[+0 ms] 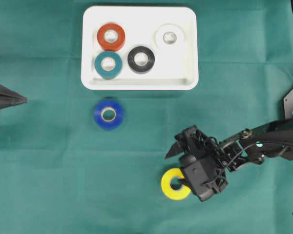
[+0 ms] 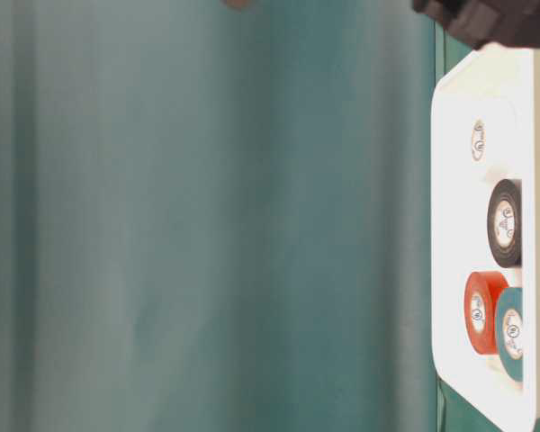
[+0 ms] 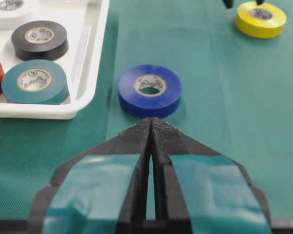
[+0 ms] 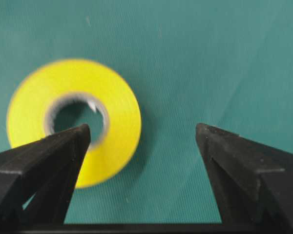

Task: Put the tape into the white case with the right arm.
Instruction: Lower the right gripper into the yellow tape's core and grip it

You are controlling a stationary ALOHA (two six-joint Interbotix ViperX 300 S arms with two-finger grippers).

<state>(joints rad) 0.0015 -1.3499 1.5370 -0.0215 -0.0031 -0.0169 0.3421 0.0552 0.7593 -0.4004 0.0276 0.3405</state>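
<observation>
A yellow tape roll (image 1: 168, 188) (image 4: 118, 122) (image 3: 260, 20) lies flat on the green cloth at the front right. My right gripper (image 1: 174, 168) (image 4: 141, 130) hovers over it, open. One finger sits over the roll's centre hole and the other is off its outer side, over bare cloth. A blue tape roll (image 1: 98, 115) (image 3: 151, 97) lies just in front of the white case (image 1: 185, 63) (image 3: 90, 48) (image 2: 450, 180). My left gripper (image 1: 23, 100) (image 3: 151, 121) rests at the left edge, shut and holding nothing, pointing at the blue roll.
In the white case lie a red roll (image 1: 100, 37), a teal roll (image 1: 98, 64), a black roll (image 1: 132, 59) and a white roll (image 1: 159, 37). The right arm (image 1: 273, 139) reaches in from the right edge.
</observation>
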